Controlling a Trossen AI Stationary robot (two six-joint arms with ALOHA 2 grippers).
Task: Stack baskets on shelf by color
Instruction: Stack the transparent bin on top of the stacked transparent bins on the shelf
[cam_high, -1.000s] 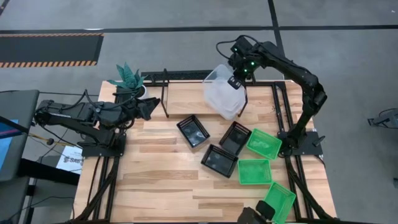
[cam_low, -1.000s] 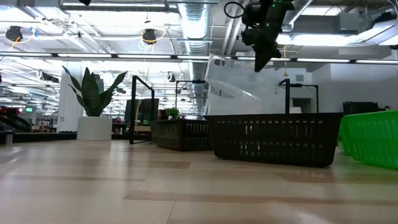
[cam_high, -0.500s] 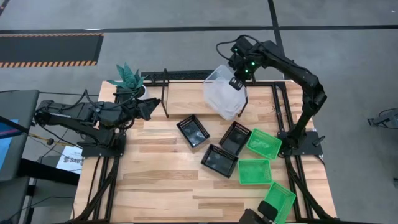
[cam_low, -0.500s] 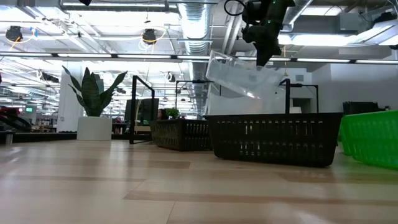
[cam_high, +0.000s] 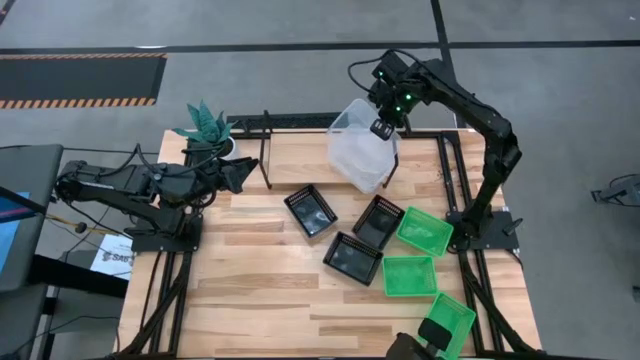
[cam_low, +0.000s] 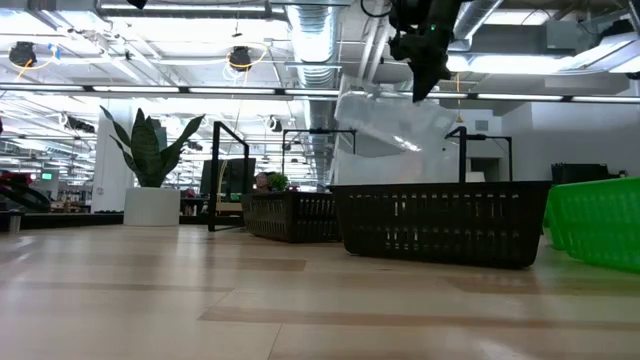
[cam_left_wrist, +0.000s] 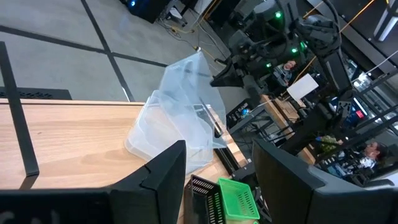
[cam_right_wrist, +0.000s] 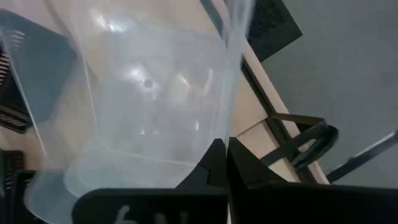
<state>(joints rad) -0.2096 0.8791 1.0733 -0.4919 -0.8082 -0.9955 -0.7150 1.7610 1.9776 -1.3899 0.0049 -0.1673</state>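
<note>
High view. Right gripper (cam_high: 379, 127), upper centre-right of the frame, pinches the rim of one clear basket (cam_high: 360, 155), its fingers closed on the thin wall and holding it tilted above the table's far edge. Left gripper (cam_high: 243, 172), at middle left beside the plant (cam_high: 205, 124), rests with fingers partly parted and holds nothing. 3 black baskets (cam_high: 311, 210) lie at the centre of the table (cam_high: 250, 280); 3 green baskets (cam_high: 409, 275) run toward the lower right. A black shelf frame (cam_high: 266, 150) stands at upper centre-left.
</note>
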